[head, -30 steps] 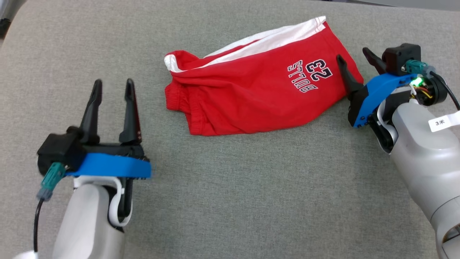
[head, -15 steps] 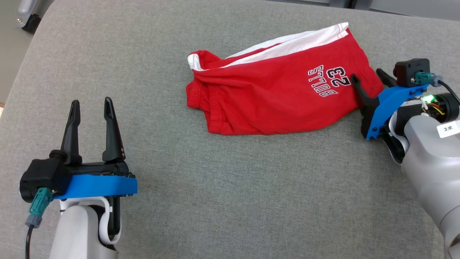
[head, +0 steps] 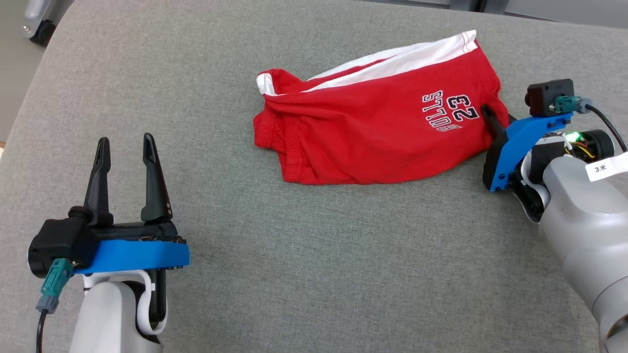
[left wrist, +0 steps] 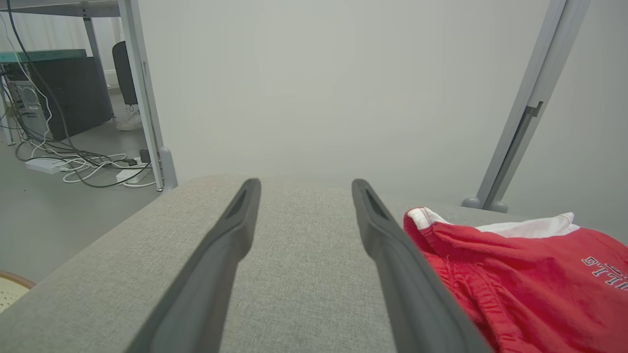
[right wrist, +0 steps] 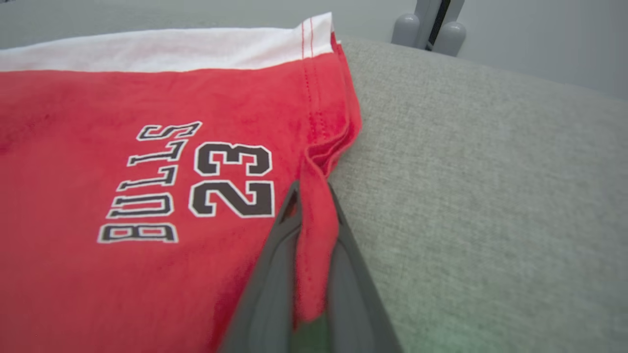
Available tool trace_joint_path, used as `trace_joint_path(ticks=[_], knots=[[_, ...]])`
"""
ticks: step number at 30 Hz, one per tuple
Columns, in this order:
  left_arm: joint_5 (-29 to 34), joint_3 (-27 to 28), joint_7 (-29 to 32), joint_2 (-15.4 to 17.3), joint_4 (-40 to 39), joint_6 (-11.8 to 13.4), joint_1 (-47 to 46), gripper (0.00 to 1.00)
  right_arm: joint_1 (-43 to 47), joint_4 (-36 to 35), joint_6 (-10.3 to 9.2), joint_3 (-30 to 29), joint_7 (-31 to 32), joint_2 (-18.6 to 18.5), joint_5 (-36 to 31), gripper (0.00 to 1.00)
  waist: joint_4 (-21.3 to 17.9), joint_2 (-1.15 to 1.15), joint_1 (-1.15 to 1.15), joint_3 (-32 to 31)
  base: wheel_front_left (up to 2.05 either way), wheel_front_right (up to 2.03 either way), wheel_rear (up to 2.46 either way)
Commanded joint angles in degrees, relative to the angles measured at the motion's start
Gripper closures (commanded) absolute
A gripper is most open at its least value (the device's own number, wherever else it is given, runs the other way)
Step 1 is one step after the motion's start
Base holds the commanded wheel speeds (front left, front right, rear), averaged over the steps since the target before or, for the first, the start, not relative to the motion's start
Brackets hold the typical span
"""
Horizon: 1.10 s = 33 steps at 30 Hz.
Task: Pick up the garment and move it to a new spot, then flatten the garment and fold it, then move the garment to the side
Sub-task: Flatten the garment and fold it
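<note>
The right gripper's (right wrist: 313, 196) jaws are clamping a fold of hem on the red Bulls shorts (head: 363, 132), which are lying crumpled on the grey fabric tabletop (head: 314, 255). The left gripper (head: 125, 142) is hovering well apart, jaws spread and empty. Cables (left wrist: 83, 166) are trailing across the floor beside a pale wall (left wrist: 314, 88).

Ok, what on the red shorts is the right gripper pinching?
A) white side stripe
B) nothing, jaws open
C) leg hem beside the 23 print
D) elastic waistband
C: the right wrist view shows the right gripper shut on a hem fold of the red shorts by the print.
</note>
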Motion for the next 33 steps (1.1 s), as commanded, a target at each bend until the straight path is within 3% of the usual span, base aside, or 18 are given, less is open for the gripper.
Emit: trace_joint_path(ticks=[1,11,18,25,33], knots=[[0.28,0.09,-0.25,-0.1,-0.05,0.12,0.8,0.0,1.72,-0.14,0.01,0.44,-0.22,-0.14,0.87,1.0,-0.59,0.0,0.0,-0.59,0.0,0.0,0.0],[2.08,1.45,-0.25,-0.08,0.52,-0.52,3.4,0.0,8.68,-6.5,0.01,2.05,-5.97,0.43,5.24,1.0,-5.42,0.0,0.0,-5.9,0.0,0.0,0.0],[3.27,2.8,-0.24,-0.09,0.39,-0.84,6.04,0.0,17.38,-12.85,0.0,1.03,-7.57,-1.41,9.04,1.0,-8.75,0.0,0.0,-8.9,0.0,0.0,0.0],[3.53,3.26,-0.25,-0.08,-0.47,-1.05,7.71,0.0,24.01,-18.24,0.01,-5.55,-7.62,-5.3,9.85,1.0,-10.57,0.0,0.0,-9.64,0.0,0.0,0.0],[3.34,2.48,-0.25,-0.08,-0.65,-1.16,8.21,0.0,27.5,-18.02,0.01,-13.77,-7.64,-8.76,7.62,1.0,-10.73,0.0,0.0,-9.94,0.0,0.0,0.0]])
